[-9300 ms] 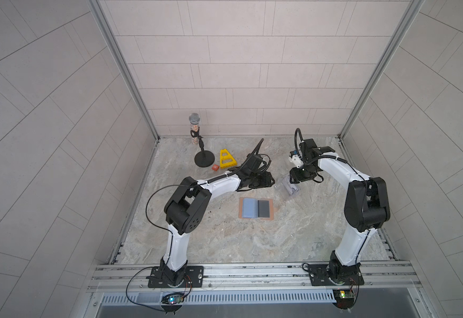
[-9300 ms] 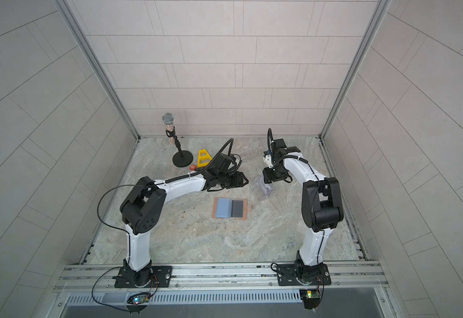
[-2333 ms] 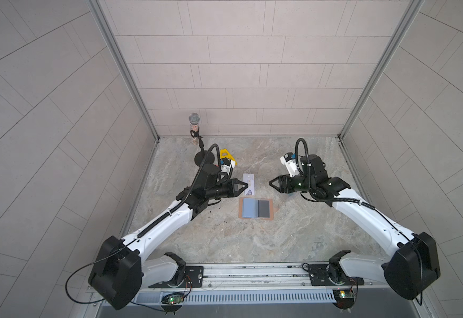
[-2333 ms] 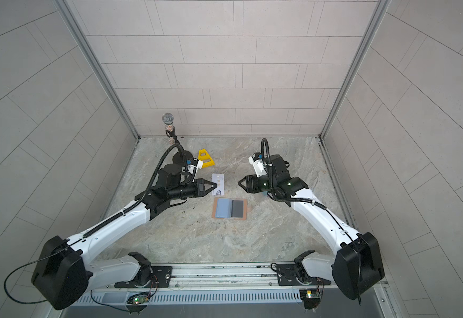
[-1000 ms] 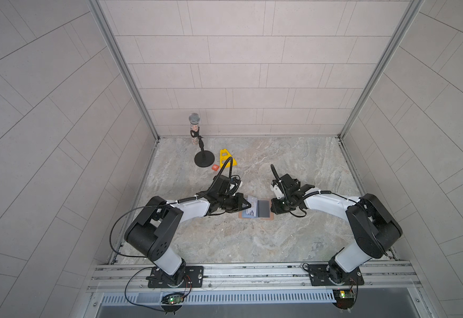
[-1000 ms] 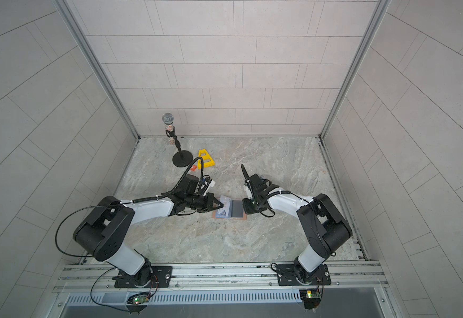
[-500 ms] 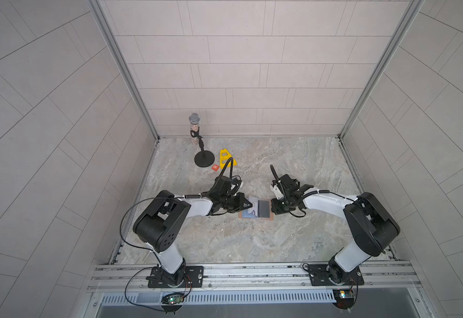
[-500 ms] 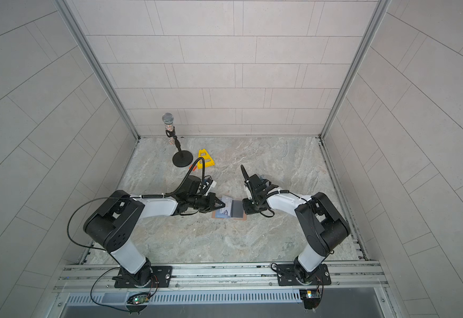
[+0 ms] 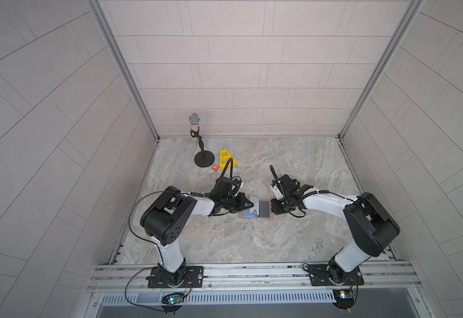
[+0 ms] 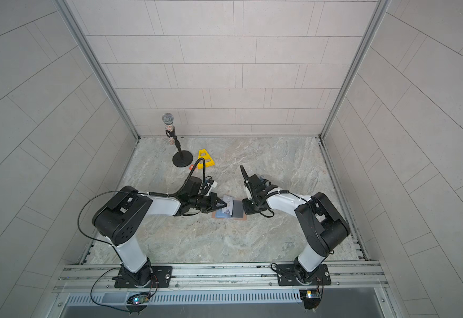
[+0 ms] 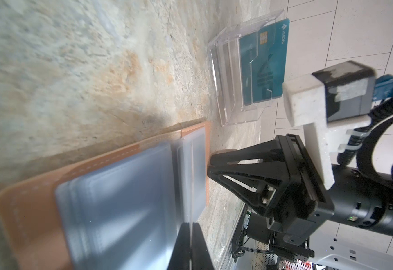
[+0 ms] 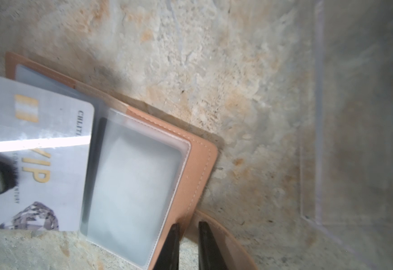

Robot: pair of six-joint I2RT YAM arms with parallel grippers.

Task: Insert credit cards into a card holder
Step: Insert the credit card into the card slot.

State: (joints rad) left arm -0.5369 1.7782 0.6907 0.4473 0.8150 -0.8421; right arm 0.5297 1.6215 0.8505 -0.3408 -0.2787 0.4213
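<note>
left fingers (image 11: 186,247) pinching card (image 12: 50,163), arm (image 9: 205,205) low (horizontal)

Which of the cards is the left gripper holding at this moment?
The pale VIP card, pinched in the left gripper over the open card holder; the teal card instead stands in the clear stand.

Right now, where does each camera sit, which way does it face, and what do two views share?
Top views: high above the front rail, facing down at the table; left arm, right arm show.
Left wrist: low, facing across the card holder to the right hand; own left hand shows.
Right wrist: facing down on the card holder; own fingertips show.
Shared by wrist views: the card holder.
</note>
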